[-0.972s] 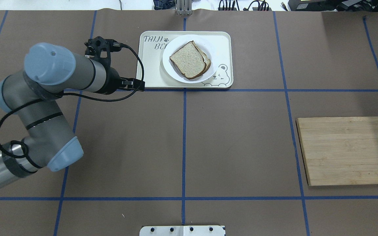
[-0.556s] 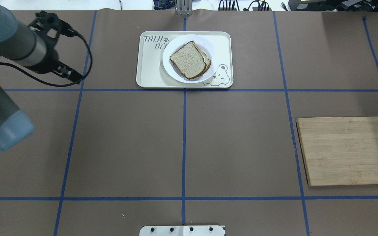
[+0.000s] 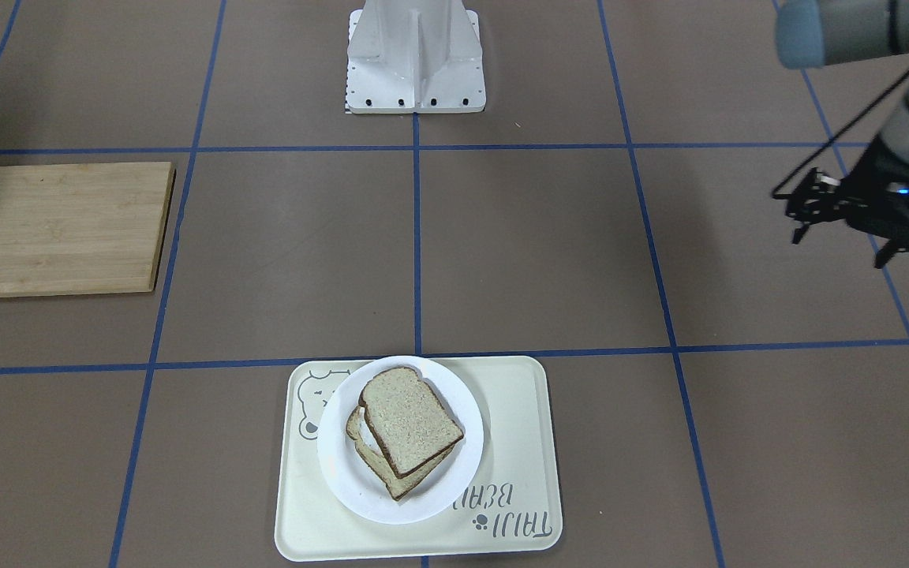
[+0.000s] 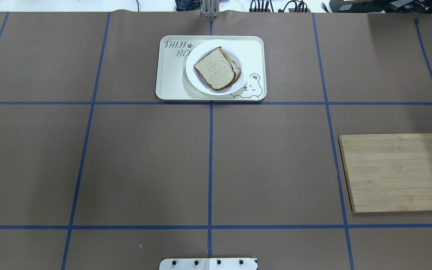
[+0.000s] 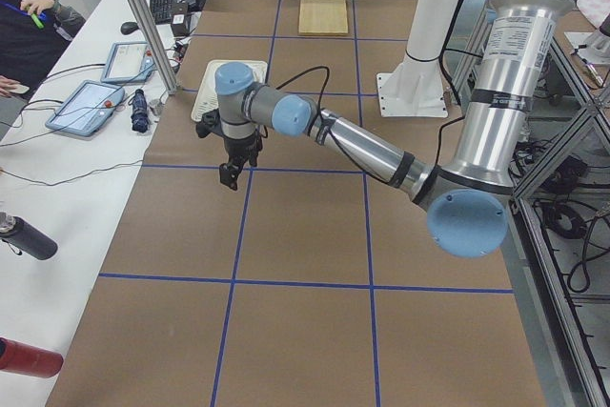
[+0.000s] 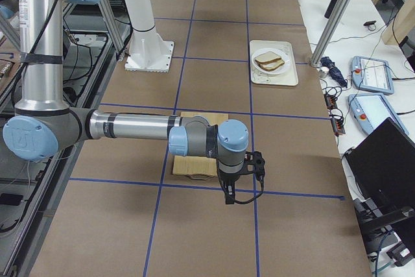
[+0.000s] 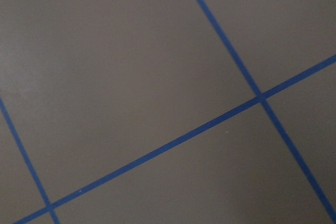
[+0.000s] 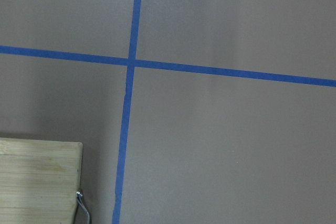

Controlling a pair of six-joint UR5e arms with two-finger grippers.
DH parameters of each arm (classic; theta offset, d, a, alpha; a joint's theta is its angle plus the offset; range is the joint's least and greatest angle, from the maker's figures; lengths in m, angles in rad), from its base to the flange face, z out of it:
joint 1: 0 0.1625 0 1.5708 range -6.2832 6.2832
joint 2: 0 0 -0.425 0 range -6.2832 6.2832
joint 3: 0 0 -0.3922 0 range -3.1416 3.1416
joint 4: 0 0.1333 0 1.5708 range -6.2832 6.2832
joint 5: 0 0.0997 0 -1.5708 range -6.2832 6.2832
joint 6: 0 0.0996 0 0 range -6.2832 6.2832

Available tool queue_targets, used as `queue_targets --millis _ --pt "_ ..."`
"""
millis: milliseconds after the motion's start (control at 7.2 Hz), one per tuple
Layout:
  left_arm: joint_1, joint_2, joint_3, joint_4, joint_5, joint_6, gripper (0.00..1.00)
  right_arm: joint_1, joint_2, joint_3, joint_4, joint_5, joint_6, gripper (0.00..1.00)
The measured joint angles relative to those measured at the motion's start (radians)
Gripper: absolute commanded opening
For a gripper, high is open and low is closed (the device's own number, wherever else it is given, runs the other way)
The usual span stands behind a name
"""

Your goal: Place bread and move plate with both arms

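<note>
The bread lies on top of a second slice on the white plate, which sits on the cream bear tray. In the front-facing view the bread covers most of the lower slice on the plate. My left gripper hangs above the bare table far to the left of the tray, out of the overhead view. It also shows in the exterior left view, and it is open. My right gripper shows only in the exterior right view, beside the cutting board, and is open.
A wooden cutting board lies at the right, with a metal handle at its edge. The white base post stands at the robot's side. Operators' tablets and cables lie past the table's far edge.
My left arm has drawn back to the left, away from the tray, and has gone out of the overhead view. The bread, plate and tray have not moved.
</note>
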Motion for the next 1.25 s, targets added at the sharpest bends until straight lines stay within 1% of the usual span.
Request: queue_targets --millis 278,556,833,1250 --pt "-0.093 0.106 0.028 -0.02 -0.015 0.034 0.98 0.0 -0.001 0.004 0.002 0.0 0.0 1.0" --pt "-0.146 0.195 0.025 -0.029 -0.026 0.034 0.98 0.0 -0.001 0.005 0.005 0.001 0.0 1.0" --pt "-0.155 0.237 0.014 -0.032 -0.024 0.031 0.98 0.001 -0.005 0.004 0.009 0.0 -0.001 1.0" --pt "-0.154 0.247 0.011 -0.04 -0.029 0.035 0.98 0.001 -0.01 0.002 0.011 -0.002 -0.002 1.0"
